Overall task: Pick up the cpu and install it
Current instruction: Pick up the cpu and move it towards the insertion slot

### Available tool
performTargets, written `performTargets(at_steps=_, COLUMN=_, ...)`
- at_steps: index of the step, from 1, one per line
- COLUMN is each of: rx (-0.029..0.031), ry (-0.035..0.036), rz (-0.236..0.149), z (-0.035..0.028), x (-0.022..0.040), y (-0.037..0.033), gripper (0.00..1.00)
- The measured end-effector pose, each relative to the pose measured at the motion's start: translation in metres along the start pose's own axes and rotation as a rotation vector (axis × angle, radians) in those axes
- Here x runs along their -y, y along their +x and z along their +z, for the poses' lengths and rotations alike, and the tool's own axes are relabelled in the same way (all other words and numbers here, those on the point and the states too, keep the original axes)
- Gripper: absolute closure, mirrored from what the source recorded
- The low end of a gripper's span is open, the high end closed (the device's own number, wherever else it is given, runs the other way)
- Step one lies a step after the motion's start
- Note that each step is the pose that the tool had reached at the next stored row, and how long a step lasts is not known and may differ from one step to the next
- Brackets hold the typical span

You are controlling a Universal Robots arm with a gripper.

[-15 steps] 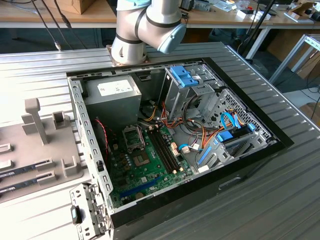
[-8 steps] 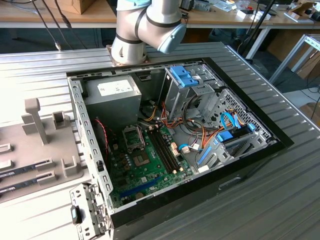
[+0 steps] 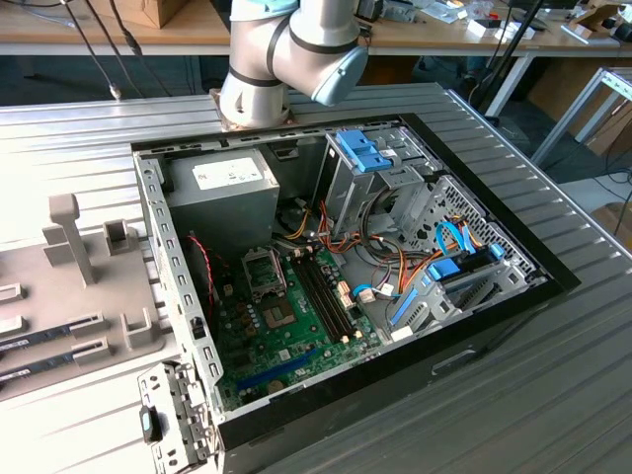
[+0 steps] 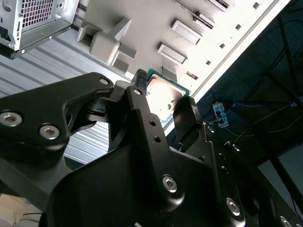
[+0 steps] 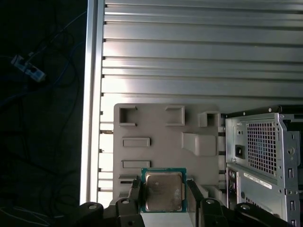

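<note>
Edges of the cpu meet the black fingers on two opposite sides. The gripper is clamped narrow on the chip, whose silver top faces the first wrist view's camera with the thin green rim showing all round. The chip's two free edges have nothing against them. Behind it lies the grey tray, its raised blocks near the cpu but apart from it. Past the tray the ribbed bench runs bare. Along one flank the bench's edge rail gives way to dark floor and loose cables. On the other flank the perforated wall of the computer case stands just beside the tray.

In the exterior view the tray is at the case's nine o'clock. Inside the case the socket sits on the green motherboard, with the power supply at the socket's eleven o'clock and the cabled drive bays at its two o'clock. The arm bends at the case's twelve o'clock, its joint above the far rim. In the first wrist view the fingers point toward the tray.
</note>
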State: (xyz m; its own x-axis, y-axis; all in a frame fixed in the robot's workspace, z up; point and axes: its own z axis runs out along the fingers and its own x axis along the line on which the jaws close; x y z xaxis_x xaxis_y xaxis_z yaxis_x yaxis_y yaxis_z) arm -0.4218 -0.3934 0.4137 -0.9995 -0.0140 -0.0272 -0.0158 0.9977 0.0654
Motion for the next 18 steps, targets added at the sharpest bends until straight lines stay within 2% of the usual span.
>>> performTargets(at_steps=18, rx=0.0, ry=0.0018, rz=0.0, z=0.0038, x=0.0006, y=-0.0212, gripper=0.53)
